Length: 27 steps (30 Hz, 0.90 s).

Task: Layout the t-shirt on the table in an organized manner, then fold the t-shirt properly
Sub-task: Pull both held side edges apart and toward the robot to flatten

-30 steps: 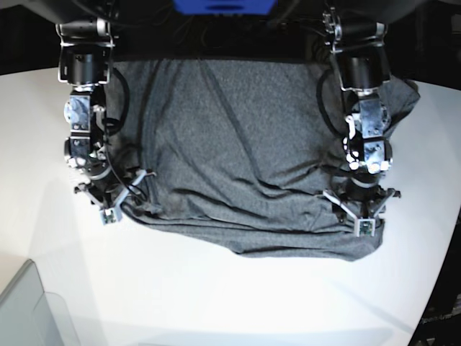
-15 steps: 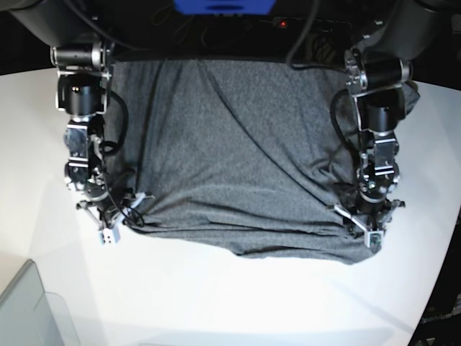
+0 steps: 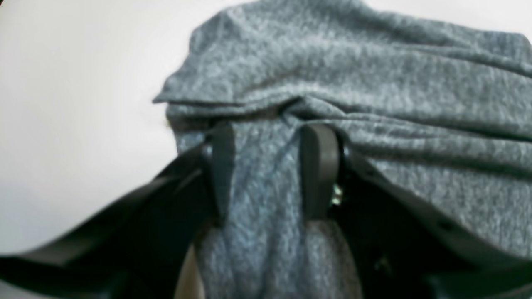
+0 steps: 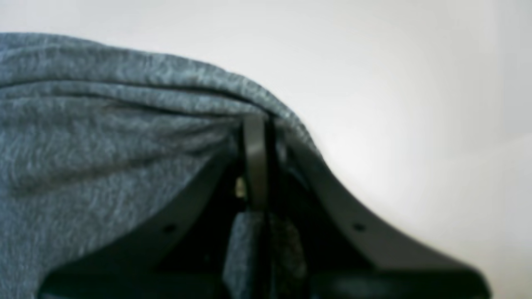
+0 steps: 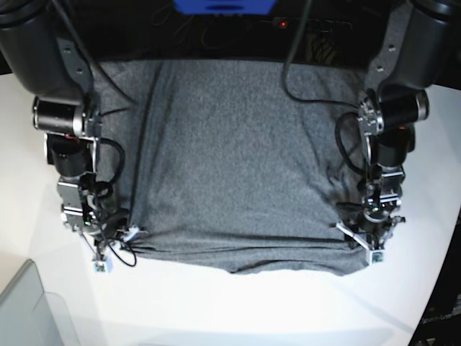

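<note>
The dark grey t-shirt lies spread on the white table, its near edge folded into a low ridge. My left gripper sits at the shirt's near corner on the base view's right. In the left wrist view the left gripper is part open around a bunched fold of the t-shirt, with grey cloth filling the gap between its fingers. My right gripper is at the opposite near corner. Up close the right gripper is shut, with a thin edge of the t-shirt pinched in it.
A translucent bin corner stands at the near left of the table. The table's curved edge runs close behind the left gripper on the base view's right. A blue object and cables sit beyond the shirt's far edge.
The right gripper has shut on the shirt's corner. Both grippers have moved toward the table's near edge, dragging the cloth with them, and the shirt lies flatter with fewer creases.
</note>
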Tool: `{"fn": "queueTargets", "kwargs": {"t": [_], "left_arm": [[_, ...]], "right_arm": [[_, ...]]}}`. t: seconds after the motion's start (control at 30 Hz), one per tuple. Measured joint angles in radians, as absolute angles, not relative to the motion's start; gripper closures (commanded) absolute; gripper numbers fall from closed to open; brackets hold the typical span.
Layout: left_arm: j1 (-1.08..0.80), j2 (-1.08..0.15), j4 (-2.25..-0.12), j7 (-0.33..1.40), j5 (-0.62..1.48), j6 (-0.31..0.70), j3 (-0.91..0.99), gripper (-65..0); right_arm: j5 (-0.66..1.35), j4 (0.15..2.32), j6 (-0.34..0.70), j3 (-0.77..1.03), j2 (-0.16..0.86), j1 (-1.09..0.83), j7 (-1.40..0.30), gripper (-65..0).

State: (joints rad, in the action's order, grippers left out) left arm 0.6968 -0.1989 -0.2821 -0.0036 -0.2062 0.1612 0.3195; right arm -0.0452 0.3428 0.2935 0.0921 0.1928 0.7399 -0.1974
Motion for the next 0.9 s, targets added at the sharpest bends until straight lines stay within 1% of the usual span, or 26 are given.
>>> {"fn": "queueTargets", "kwargs": {"t": [0.1,0.27,0.4,0.47,0.6,0.67,0.7,0.8,0.9], "left_arm": [[0.714,-0.202,-0.286,-0.017,-0.205,0.161,0.319,-26.6],[0.701,-0.201,-0.285,-0.007,-0.206,0.161,0.319,-26.6],[0.699,-0.202,-0.285,-0.009,-0.206,0.161,0.319,-26.6],[0.698,-0.202,-0.285,-0.009,-0.206,0.161,0.319,-26.6],[0.684,-0.202,-0.285,-0.011,-0.205,0.161,0.319,-26.6],[0.682,-0.202,-0.285,-0.011,-0.206,0.161,0.319,-26.6],[0.68,-0.202,-0.285,-0.01,-0.206,0.161,0.319,-26.6],[0.682,-0.201,-0.285,-0.006,-0.205,0.161,0.319,-26.6],[0.682,-0.203,-0.286,-0.012,-0.205,0.16,0.319,-26.6]], "right_arm": [[-0.047,0.333,0.256,0.092,0.192,0.758,-0.202,-5.6],[-0.048,0.405,0.255,0.092,0.194,0.762,-0.208,-5.8],[-0.048,0.416,0.253,0.092,0.199,0.771,-0.204,-5.9],[-0.048,0.415,0.254,0.092,0.199,0.767,-0.24,-5.6],[-0.046,0.422,0.256,0.092,0.21,0.766,-0.39,-5.4],[-0.045,0.495,0.257,0.096,0.213,0.747,-0.474,-5.2],[-0.044,0.557,0.256,0.096,0.213,0.721,-0.486,-4.3],[-0.04,0.822,0.256,0.096,0.209,0.591,-0.543,0.0],[-0.048,1.094,0.255,0.095,0.192,0.439,-0.611,0.0]]}}
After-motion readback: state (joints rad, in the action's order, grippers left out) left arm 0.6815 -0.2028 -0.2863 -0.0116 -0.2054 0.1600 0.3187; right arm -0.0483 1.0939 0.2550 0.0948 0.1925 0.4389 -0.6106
